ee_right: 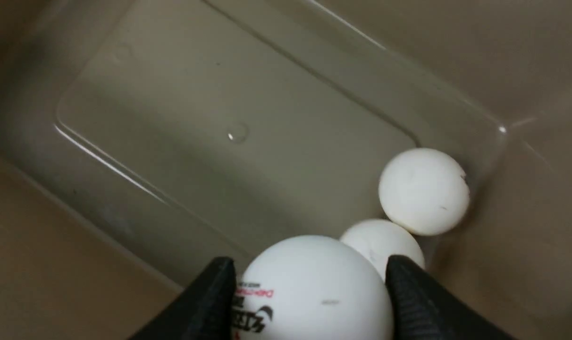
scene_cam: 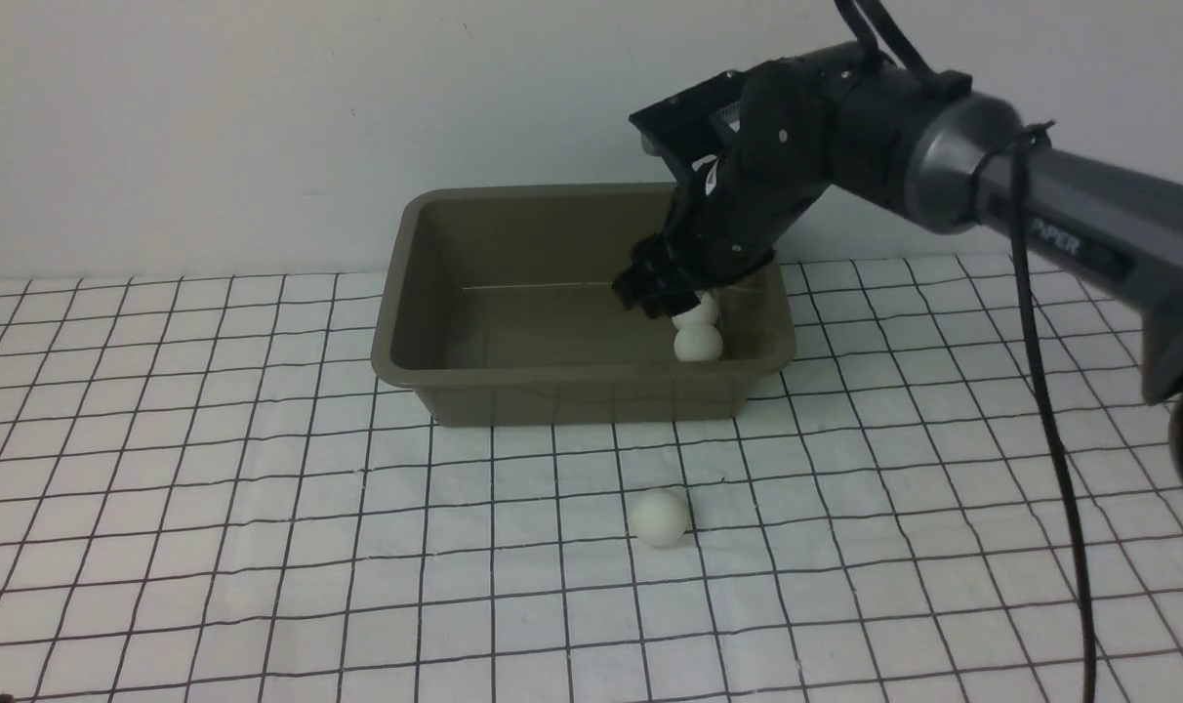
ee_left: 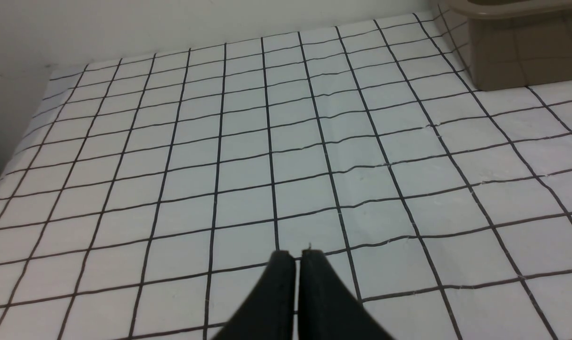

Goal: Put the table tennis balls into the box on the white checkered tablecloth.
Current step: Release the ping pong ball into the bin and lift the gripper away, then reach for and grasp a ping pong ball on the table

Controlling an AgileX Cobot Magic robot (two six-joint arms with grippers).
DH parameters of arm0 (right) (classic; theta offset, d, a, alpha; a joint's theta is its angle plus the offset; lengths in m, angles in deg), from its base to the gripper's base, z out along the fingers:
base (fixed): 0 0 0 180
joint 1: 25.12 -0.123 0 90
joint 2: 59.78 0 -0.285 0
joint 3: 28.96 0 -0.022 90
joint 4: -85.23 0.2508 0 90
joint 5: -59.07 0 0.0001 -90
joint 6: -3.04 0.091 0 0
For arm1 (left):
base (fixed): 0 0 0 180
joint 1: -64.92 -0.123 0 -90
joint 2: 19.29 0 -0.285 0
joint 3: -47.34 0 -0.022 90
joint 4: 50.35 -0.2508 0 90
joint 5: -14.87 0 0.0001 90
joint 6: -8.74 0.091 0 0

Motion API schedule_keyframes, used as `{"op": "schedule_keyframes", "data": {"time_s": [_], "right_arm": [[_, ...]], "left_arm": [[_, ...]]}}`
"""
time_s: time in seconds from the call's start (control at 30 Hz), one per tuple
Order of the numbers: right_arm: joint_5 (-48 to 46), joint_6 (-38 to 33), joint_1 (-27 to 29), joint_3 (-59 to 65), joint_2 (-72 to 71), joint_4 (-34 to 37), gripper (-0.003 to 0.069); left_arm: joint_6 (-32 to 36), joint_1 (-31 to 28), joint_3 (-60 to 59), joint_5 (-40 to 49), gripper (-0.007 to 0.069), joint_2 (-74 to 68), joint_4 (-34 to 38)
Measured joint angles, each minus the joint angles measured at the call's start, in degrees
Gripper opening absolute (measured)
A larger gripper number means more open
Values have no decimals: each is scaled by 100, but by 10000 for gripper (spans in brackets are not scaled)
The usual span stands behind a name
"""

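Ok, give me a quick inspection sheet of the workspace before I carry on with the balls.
Surface: white checkered tablecloth, slightly wrinkled.
Job's things: box upright on the cloth; two balls side by side in one corner of its floor; logo ball in the right gripper, above the box floor; last ball on the cloth in front of the box.
Clutter: nothing seen.
Grippers: right gripper inside the box, closed on the logo ball; left gripper shut, empty, above bare cloth.
Cables: black cable hangs from the right arm over the cloth.
Surroundings: plain pale wall behind.
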Motion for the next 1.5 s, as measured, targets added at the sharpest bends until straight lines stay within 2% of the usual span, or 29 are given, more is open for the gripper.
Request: {"op": "schedule_keyframes", "data": {"time_s": [0.47,0.77,0.9,1.03,1.27,1.5], "right_arm": [[-357,-84,0,-73,-173,140,390],[-1659,-172,0,-73,-611,140,390],[-1795,-212,0,-71,-1083,213,390],[-1795,-304,0,232,-1449,656,390],[-1719,-726,-159,2006,-1836,1187,390],[-495,-1007,-802,2987,-1836,1088,390]], "left_arm": [[0,0,0,4,-4,0,0],[0,0,0,4,-4,0,0],[0,0,0,11,-4,0,0],[0,0,0,11,-4,0,0],[0,0,0,11,-4,0,0],[0,0,0,11,-4,0,0]]}}
